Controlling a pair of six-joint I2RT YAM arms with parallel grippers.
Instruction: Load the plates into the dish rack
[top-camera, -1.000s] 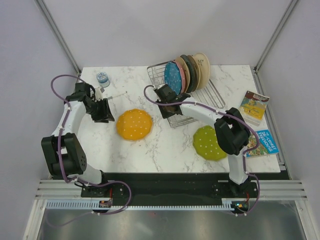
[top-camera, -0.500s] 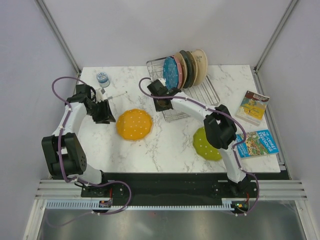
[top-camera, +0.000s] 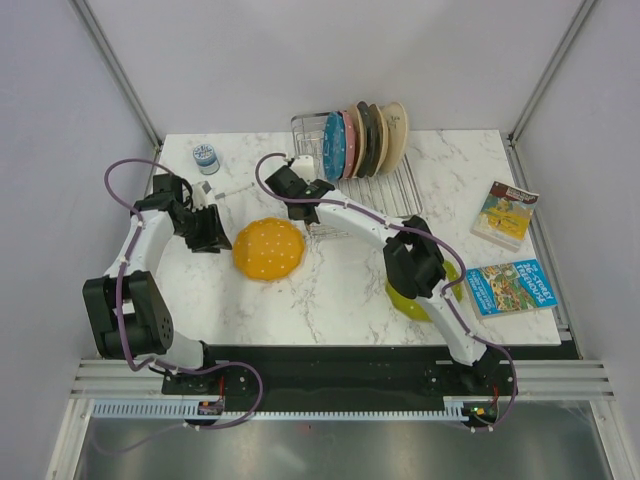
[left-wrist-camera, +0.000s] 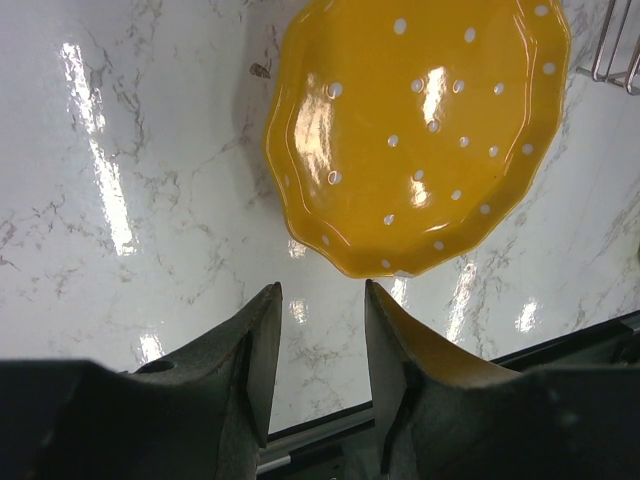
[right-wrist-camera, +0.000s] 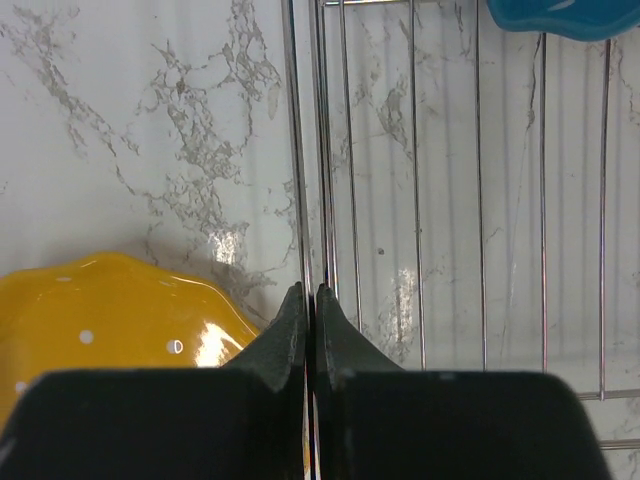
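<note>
My right gripper (right-wrist-camera: 310, 290) is pinched all but shut on the side bar of the rack (right-wrist-camera: 450, 200). The thin wire sits between the fingertips and nothing else is in the grip. The rack is bright silver wire. Its thin parallel bars run straight ahead of those fingers, so its long axis lies along my reach, and the body of it spreads to the right of the fingertips.

Ahead and to the right, at the rack's far end, the blue plate (top-camera: 333, 145) stands on edge, with the pink plate (top-camera: 347, 143) just behind it. Both are scalloped and white-dotted, with their faces turned sideways across the rack. The plain plates (top-camera: 385, 135) are packed beyond them, leaning a little away.

The orange plate (left-wrist-camera: 420, 130) lies flat on the marble bench (top-camera: 330, 290), glossy, with a wavy rim and scattered white dots. It is behind and to the left of my right fingertips and clear of the rack. It is also just ahead of my left gripper (left-wrist-camera: 320, 290), which is partly open and holds nothing — the fingertips stop short of the plate's rim.

The green plate (top-camera: 400, 300) lies flat well back from my right gripper, partly hidden under that arm's elbow.
</note>
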